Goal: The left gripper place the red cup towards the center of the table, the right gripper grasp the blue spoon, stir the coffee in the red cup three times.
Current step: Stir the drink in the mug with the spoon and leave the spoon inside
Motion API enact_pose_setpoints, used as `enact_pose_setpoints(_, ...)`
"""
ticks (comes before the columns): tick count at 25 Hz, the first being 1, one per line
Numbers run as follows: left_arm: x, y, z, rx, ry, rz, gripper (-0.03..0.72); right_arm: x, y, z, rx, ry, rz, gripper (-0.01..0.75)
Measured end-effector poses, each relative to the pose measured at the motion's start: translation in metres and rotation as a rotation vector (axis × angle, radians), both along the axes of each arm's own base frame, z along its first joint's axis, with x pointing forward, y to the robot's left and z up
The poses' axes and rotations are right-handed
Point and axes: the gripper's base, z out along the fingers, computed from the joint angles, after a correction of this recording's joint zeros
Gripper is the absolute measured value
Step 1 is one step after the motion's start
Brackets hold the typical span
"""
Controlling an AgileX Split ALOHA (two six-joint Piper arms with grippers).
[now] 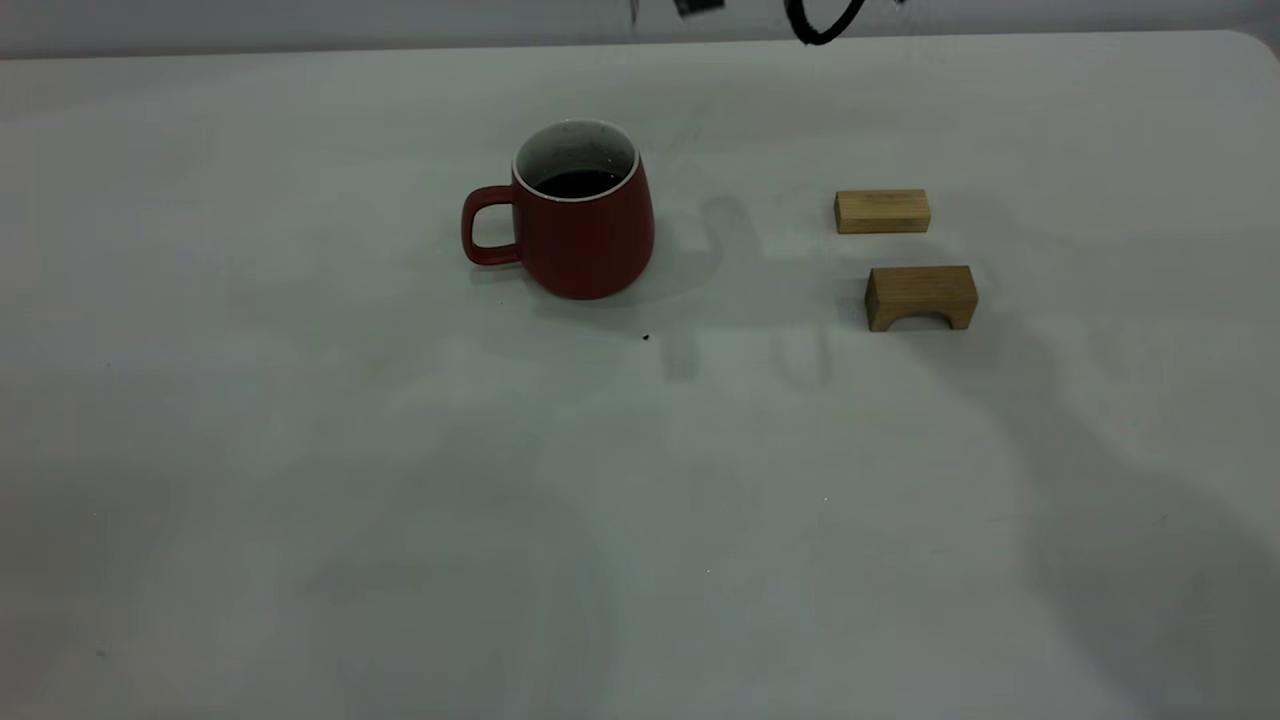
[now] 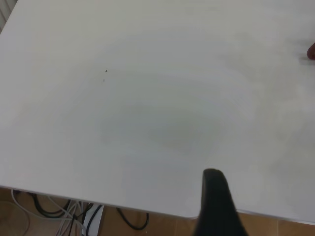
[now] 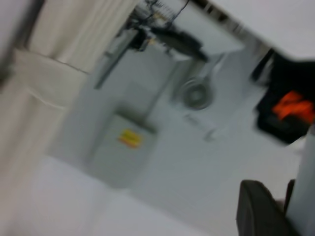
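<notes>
The table lies bare in the foreground, and the first thing on it is an arched wooden block on my right arm's side. The red cup stands upright just left of the middle, its handle pointing out toward my left arm's side, the coffee dark and low inside. A flat wooden block sits just behind the arched one. A loop of black cable hangs at the far edge. My left gripper hovers over bare tabletop with the cup well apart; my right gripper faces off the table toward the room. Whether the left is released or clenched I cannot tell; the right is clenched. The blue spoon is held in my right gripper.
</notes>
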Motion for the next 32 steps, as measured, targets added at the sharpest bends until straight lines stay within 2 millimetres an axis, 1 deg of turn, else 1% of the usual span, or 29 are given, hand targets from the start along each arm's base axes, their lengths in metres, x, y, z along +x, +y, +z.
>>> enact_pose_setpoints(4,0.000,0.000,0.000,0.000,0.000,0.000,0.551,0.002,0.002,0.003,0.050,0.088,-0.041,0.129)
enact_pose_setpoints(8,0.000,0.000,0.000,0.000,0.000,0.000,0.551,0.011,0.010,-0.002,0.104,0.149,-0.009,0.129)
enact_pose_setpoints(11,0.000,0.000,0.000,0.000,0.000,0.000,0.551,0.023,0.015,-0.017,0.126,0.241,-0.011,0.129)
enact_pose_setpoints(14,0.000,0.000,0.000,0.000,0.000,0.000,0.551,0.033,0.018,-0.037,0.136,0.334,-0.027,0.129)
enact_pose_setpoints(15,0.000,0.000,0.000,0.000,0.000,0.000,0.551,0.036,0.019,-0.041,0.140,0.344,-0.026,0.129)
enact_pose_setpoints(18,0.000,0.000,0.000,0.000,0.000,0.000,0.551,0.043,0.020,-0.061,0.139,0.372,-0.033,0.129)
enact_pose_setpoints(23,0.000,0.000,0.000,0.000,0.000,0.000,0.551,0.047,0.012,-0.110,0.121,0.441,-0.061,0.129)
enact_pose_setpoints(25,0.000,0.000,0.000,0.001,0.000,-0.001,0.551,0.046,0.009,-0.124,0.110,0.465,-0.070,0.129)
enact_pose_setpoints(28,0.000,0.000,0.000,0.001,0.000,-0.001,0.551,0.046,0.010,-0.127,0.105,0.471,-0.074,0.129)
enact_pose_setpoints(32,0.000,0.000,0.000,0.001,0.000,-0.001,0.551,0.042,0.024,-0.127,0.106,0.460,-0.044,0.129)
